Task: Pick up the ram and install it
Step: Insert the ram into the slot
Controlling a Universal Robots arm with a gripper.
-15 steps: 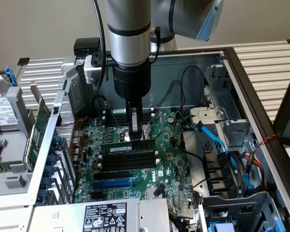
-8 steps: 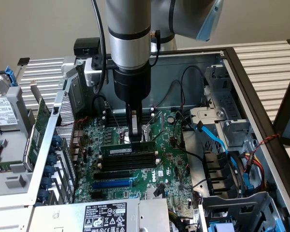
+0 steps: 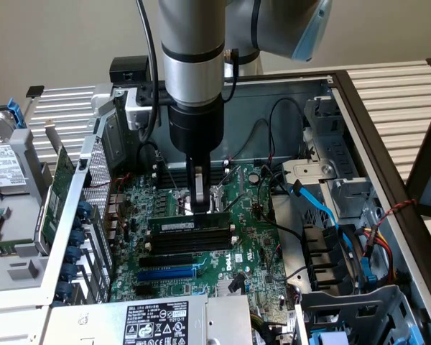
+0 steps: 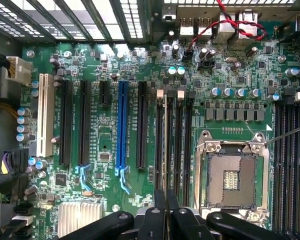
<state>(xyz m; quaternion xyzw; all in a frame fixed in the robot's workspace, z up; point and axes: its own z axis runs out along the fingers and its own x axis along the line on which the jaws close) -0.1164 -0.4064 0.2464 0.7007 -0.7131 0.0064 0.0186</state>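
- gripper (image 3: 199, 204) hangs straight down from the arm inside the open pc case (image 3: 388, 136), over the motherboard (image 3: 255, 251)
- fingers slightly apart, ram's top edge pinched between them; in the wrist view the two tips (image 4: 160, 205) have a gap between them
- ram (image 3: 189, 226) is held on edge by the gripper above the memory slots, white label strip facing the ext. view
- fingertips grip the ram by its top edge, roughly mid-length
- wrist view: ram seen edge-on as a thin pale line running out from under the fingers
- the black memory slots (image 3: 190, 243) lie parallel beneath the ram
- blue slot (image 3: 165, 274) further out, near the psu (image 3: 154, 321)
- blue cable (image 3: 323, 208) loops at the ext. view's right, well apart from the gripper
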